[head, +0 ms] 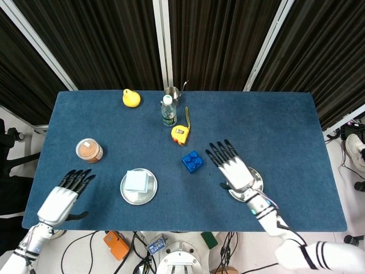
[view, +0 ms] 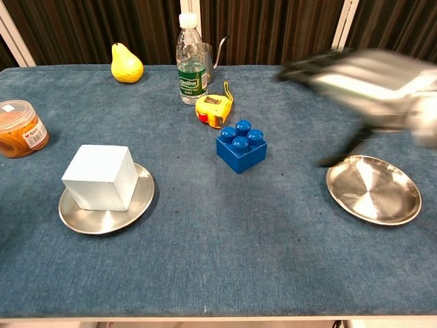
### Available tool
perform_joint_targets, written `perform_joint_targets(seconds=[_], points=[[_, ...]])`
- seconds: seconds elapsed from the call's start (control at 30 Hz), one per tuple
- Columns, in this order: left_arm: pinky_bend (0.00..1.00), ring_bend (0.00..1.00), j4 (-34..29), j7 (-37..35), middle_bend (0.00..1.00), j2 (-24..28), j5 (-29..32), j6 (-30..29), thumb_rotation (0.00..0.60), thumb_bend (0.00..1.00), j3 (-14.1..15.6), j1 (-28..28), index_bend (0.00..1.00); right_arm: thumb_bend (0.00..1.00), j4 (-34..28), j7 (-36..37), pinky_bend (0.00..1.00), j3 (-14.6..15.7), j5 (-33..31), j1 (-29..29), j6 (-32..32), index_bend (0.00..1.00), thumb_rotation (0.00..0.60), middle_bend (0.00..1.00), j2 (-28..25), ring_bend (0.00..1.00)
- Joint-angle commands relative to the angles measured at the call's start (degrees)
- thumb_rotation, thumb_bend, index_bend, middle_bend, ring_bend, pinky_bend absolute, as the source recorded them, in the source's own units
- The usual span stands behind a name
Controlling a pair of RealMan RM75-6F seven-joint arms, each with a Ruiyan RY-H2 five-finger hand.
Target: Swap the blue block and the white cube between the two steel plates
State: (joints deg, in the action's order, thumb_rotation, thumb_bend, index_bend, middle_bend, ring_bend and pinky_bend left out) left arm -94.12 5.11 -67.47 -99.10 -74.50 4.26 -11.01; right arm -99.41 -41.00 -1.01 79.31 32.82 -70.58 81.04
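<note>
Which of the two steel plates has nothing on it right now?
The plate on the right, below the right hand, is bare. The left plate carries the white cube.

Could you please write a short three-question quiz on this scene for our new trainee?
1. True or false: the blue block rests on the table, on neither plate.
2. What lies on the left steel plate? A) pear B) white cube C) tape measure
3. Fill in: the right robot hand is open above the ___ steel plate.

Key:
1. True; it stands on the cloth near the yellow tape measure.
2. B; the white cube sits there.
3. Right, which is empty.
</note>
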Motion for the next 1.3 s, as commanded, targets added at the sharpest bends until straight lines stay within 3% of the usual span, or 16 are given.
perform_joint_targets(seconds=[0.03,0.17,0.27,0.47,0.6,0.8,0.93,1.07,1.3], points=[[0.05,0.00,-1.63,-0.32,0.00,-3.40,-1.08,4.80,0.600,0.10,-1.87,-4.96,0.07,0.18,-1.27,11.99,0.00,9.90,10.90,-12.45,-14.34,0.00,0.487,0.00,-10.80,0.00],[0.05,0.00,0.74,-1.59,0.00,-8.97,-0.40,6.63,0.600,0.12,-4.07,-8.03,0.07,0.18,4.56,21.73,0.00,12.63,12.29,-19.18,-21.00,0.00,0.484,0.00,-12.53,0.00],[0.05,0.00,2.71,-1.85,0.00,-12.56,1.15,7.45,0.600,0.11,-5.72,-9.67,0.07,0.18,8.66,27.23,0.00,12.95,11.87,-22.57,-23.39,0.00,0.477,0.00,-12.39,0.00],[0.06,0.00,3.89,2.73,0.00,-17.22,5.69,11.27,0.600,0.11,-7.29,-12.15,0.07,0.18,10.55,29.78,0.00,12.02,12.06,-24.29,-22.62,0.00,0.469,0.00,-13.03,0.00],[0.12,0.04,2.58,8.33,0.03,-18.26,10.07,14.22,0.600,0.12,-7.58,-12.93,0.07,0.18,10.28,30.22,0.00,10.93,12.72,-24.98,-22.88,0.00,0.469,0.00,-13.58,0.00],[0.26,0.21,2.52,11.96,0.20,-19.67,16.06,16.51,0.600,0.19,-8.71,-14.15,0.20,0.18,9.93,32.09,0.00,9.62,13.22,-26.15,-22.95,0.00,0.469,0.00,-14.78,0.00],[0.35,0.38,2.63,11.60,0.39,-20.35,17.45,16.48,0.600,0.25,-8.78,-14.49,0.35,0.18,10.05,32.49,0.00,8.77,13.51,-26.92,-23.43,0.00,0.468,0.00,-14.98,0.00],[0.45,0.52,2.00,10.39,0.52,-21.08,17.06,15.41,0.600,0.30,-9.12,-15.10,0.46,0.18,9.90,32.86,0.00,8.03,13.40,-27.30,-22.57,0.00,0.469,0.00,-15.31,0.00],[0.47,0.55,-1.37,6.90,0.54,-23.31,13.55,11.99,0.600,0.34,-11.62,-17.34,0.49,0.18,9.67,32.92,0.00,7.01,13.69,-27.92,-21.76,0.00,0.470,0.00,-15.56,0.00]])
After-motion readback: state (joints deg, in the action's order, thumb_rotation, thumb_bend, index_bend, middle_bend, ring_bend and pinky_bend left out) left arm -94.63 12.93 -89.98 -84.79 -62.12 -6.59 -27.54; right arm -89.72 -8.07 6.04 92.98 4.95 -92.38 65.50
